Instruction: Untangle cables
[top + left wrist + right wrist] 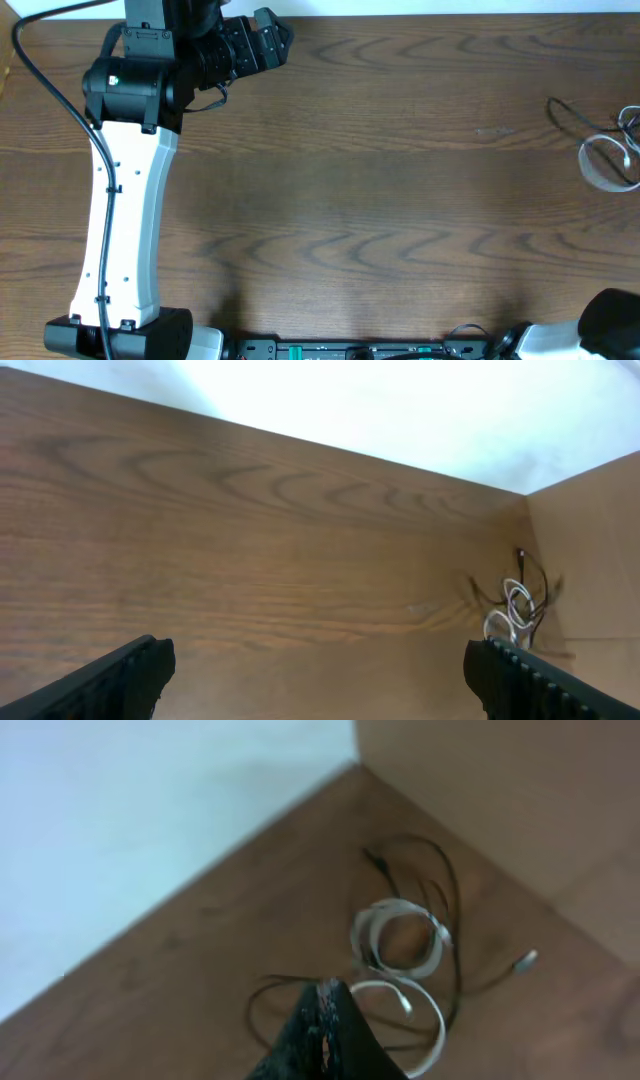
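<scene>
Cables (438, 940) sit just ahead of your right gripper (322, 1020). Its fingers look pressed together, nothing clearly pinched. Left gripper (320, 660) is spread wide, with the bundle well off ahead-right. The right arm's nearer, so use it.

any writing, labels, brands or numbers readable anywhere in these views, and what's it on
No text can be read in any view.
White casing of the left arm: no label or brand shows.
Base strip at the bottom edge of the overhead view: small green and white marks, too small to read.
Cables: the plug ends are blurred and show no markings.
</scene>
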Available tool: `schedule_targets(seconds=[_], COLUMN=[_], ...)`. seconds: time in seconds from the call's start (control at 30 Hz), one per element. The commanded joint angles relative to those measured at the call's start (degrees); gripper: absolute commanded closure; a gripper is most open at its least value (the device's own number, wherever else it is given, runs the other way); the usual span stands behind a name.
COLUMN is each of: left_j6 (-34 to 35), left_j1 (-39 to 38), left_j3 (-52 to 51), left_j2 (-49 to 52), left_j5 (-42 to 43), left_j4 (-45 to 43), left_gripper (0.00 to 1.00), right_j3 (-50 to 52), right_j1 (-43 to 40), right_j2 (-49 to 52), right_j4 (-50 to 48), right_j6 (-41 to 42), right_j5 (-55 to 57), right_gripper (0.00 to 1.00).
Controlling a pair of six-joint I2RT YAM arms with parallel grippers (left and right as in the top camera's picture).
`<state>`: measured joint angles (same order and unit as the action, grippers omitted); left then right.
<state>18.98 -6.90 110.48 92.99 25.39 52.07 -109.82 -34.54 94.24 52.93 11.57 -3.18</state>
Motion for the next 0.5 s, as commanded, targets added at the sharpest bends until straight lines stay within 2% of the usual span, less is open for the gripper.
schedule_targets(seconds=[0.0,0.17,0.3,0.47], left_j6=[-1.40,-1.40,-1.40,-1.38], left_j1=[0.13,0.13,0.13,0.13], left_j3=[0.22,0.22,0.22,0.22], left_j2=[-0.50,-0.50,-0.50,-0.50], left_j5=[-1.07,-1.07,-1.07,-1.07], left_j4=[-0.07,-0.07,-0.04,0.72], left_gripper=[0.03,0.02,0.02,0.02], right_j3=[-0.63,-0.63,-0.63,-0.66], right_j1=[-3.26,-6.16,-5.88,-3.82], right_j2=[3.63,8.98,11.28,11.23], right_j4=[2.16,6.75,9.77,10.23], right_j6=[1.97,3.19,0.48,-8.28], right_j5=[0.33,-0.22,-3.04,-11.87], right_gripper=[0.99,0.99,0.83,0.65])
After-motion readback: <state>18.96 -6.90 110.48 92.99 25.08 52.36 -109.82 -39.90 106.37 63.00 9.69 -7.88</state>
